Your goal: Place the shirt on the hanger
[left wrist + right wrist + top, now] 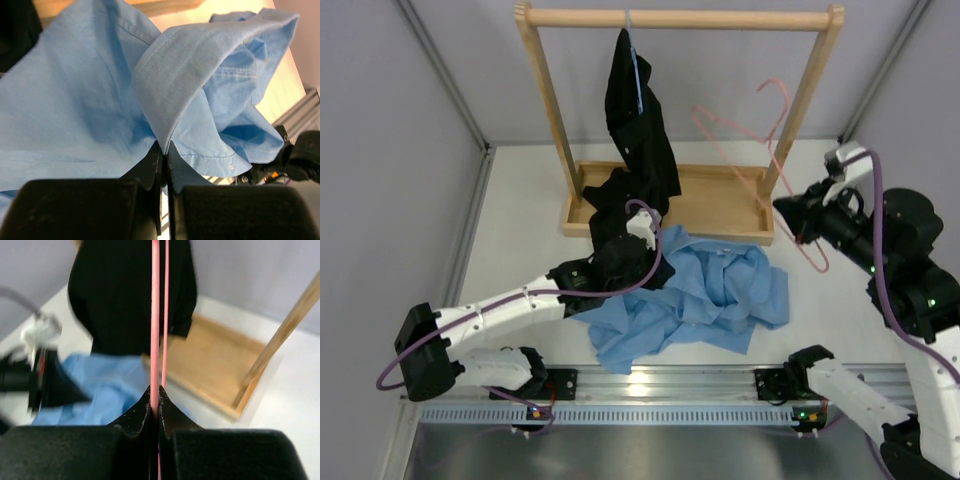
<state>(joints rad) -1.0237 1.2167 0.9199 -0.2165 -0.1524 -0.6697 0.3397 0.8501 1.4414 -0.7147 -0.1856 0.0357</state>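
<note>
The light blue shirt [705,298] lies crumpled on the table in front of the wooden rack. My left gripper [638,232] is at the shirt's upper left edge and is shut on a fold of its fabric [170,95], which rises straight from the fingertips. My right gripper [790,218] is at the right, beside the rack's right post, and is shut on the pink wire hanger [750,140]. The hanger [155,315] runs straight up from the closed jaws, its hook in the air near the post.
A wooden clothes rack [680,20] with a tray base [720,205] stands behind the shirt. A black garment [638,130] hangs from its bar on a thin blue hanger [635,70] and reaches down to the base. Grey walls enclose the table on the left.
</note>
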